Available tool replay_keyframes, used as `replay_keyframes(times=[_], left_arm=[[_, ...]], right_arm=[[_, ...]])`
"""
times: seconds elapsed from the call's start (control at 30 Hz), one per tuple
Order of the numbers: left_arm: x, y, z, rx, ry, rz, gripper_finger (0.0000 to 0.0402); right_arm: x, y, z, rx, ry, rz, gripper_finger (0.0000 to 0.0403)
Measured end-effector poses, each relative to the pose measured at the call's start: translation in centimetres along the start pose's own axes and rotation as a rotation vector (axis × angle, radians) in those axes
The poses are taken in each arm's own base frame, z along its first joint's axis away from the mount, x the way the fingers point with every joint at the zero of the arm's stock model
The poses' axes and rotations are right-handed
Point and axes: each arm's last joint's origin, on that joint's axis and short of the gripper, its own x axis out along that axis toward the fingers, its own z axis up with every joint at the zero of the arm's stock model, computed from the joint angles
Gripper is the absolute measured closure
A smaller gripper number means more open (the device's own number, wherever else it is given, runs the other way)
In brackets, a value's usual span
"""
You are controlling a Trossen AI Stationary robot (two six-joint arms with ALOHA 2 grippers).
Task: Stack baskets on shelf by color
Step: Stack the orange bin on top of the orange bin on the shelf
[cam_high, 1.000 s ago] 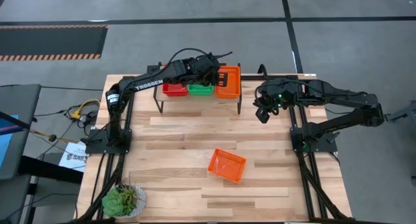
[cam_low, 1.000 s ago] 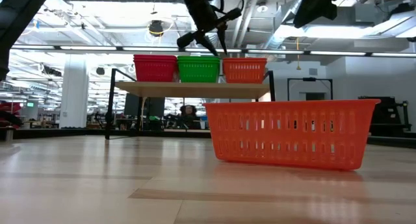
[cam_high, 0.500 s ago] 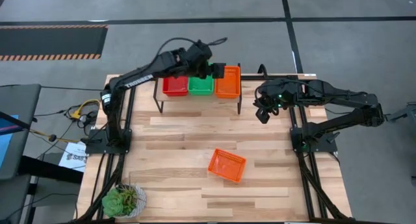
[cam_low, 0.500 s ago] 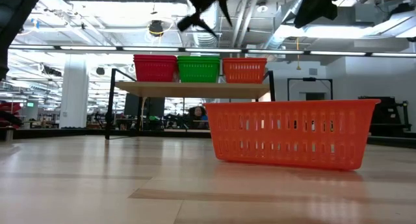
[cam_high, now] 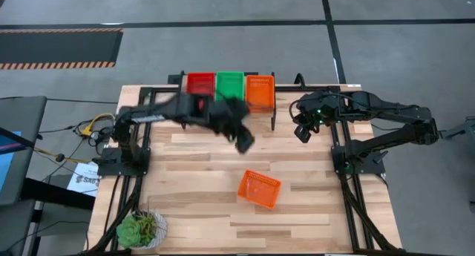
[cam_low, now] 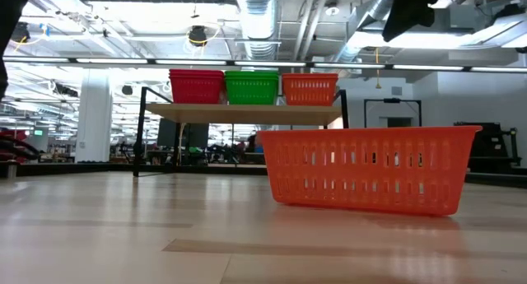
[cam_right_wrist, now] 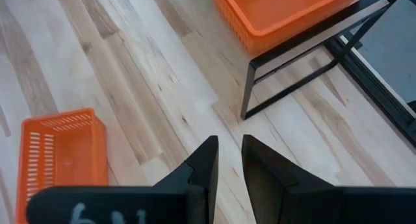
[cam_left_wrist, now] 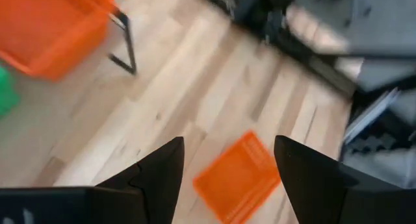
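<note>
Lone orange plastic mesh basket (cam_high: 259, 188) lies mid-table; likely light, stiff, slippery, so pinch one rim wall. Left gripper (cam_high: 243, 141) above table, jaws wide, empty. Right gripper (cam_high: 301, 131) closed, empty, beside wooden black-legged shelf (cam_low: 247, 113).

Motion-blurred dark left arm (cam_high: 211, 116) over the light wooden tabletop (cam_high: 200, 174) in the high view; its gripper's outline is indistinct. Low view: right arm (cam_low: 412, 8) cropped by the top edge, gripper partly seen.
</note>
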Motion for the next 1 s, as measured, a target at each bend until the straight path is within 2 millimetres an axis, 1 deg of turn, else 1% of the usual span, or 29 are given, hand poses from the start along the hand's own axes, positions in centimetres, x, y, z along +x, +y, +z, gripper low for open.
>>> replay_keyframes(times=[0.1,0.17,0.23,0.3,0.37,0.5,0.57,0.67,0.77,0.87,1.0], left_arm=[[1.9,-2.1,-2.1,0.119,0.041,0.035,0.0175],[3.0,-3.1,-3.3,0.198,0.052,0.069,0.0175],[4.3,-3.8,-4.2,0.254,0.072,0.095,0.0175],[6.4,-4.3,-5.1,0.305,0.129,0.092,0.0175],[8.7,-4.6,-5.8,0.358,0.203,0.055,0.0175],[13.6,-4.7,-6.8,0.461,0.313,-0.075,0.0175],[16.3,-4.4,-7.5,0.509,0.36,-0.111,0.0175],[19.2,-3.9,-8.3,0.559,0.42,-0.156,0.0175],[21.1,-3.3,-9.0,0.589,0.457,-0.166,0.0175],[22.5,-2.7,-9.5,0.616,0.483,-0.148,0.0175],[22.9,-2.3,-9.6,0.668,0.491,-0.12,0.0175]], right_arm=[[0.0,0.0,0.0,-0.004,0.003,-0.001,0.031],[0.0,0.0,-0.1,-0.016,0.01,-0.002,0.031],[0.0,0.0,-0.1,-0.038,0.012,-0.002,0.031],[0.0,-0.1,-0.2,-0.049,0.022,-0.005,0.031],[0.0,-0.1,-0.3,-0.051,0.028,-0.007,0.031],[0.0,-0.1,-0.3,-0.058,0.03,-0.007,0.031],[0.0,-0.1,-0.3,-0.069,0.033,-0.008,0.031],[0.0,-0.2,-0.5,-0.076,0.05,-0.014,0.031],[0.0,-0.2,-0.7,-0.081,0.068,-0.02,0.031],[0.0,-0.3,-0.8,-0.084,0.08,-0.024,0.031],[0.0,-0.3,-0.8,-0.084,0.083,-0.025,0.031]])
